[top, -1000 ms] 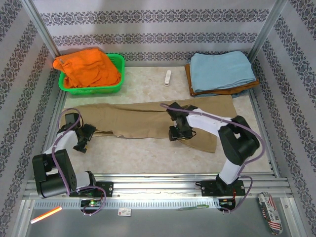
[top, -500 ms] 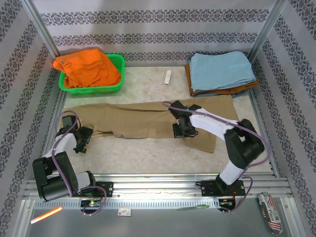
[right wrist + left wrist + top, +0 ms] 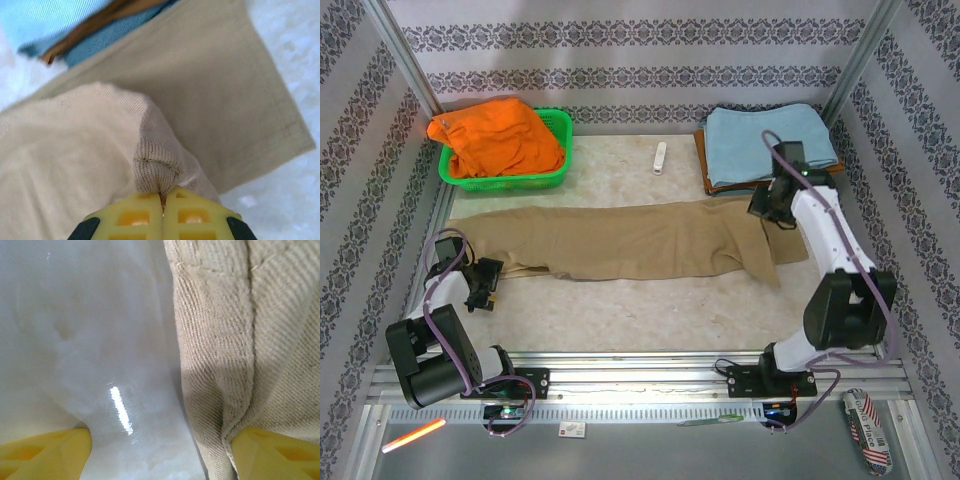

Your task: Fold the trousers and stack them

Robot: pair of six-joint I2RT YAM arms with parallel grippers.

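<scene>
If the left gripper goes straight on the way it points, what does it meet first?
The left gripper would probably meet the edge of the trousers first; bare table lies beside it. Depth is unclear.

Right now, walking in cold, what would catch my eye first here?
Long khaki trousers lie stretched across the middle of the table, and the right fingers are pinched shut on a bunch of their cloth near the right end. At the far left, a bright orange garment heaps out of a green basket.
</scene>
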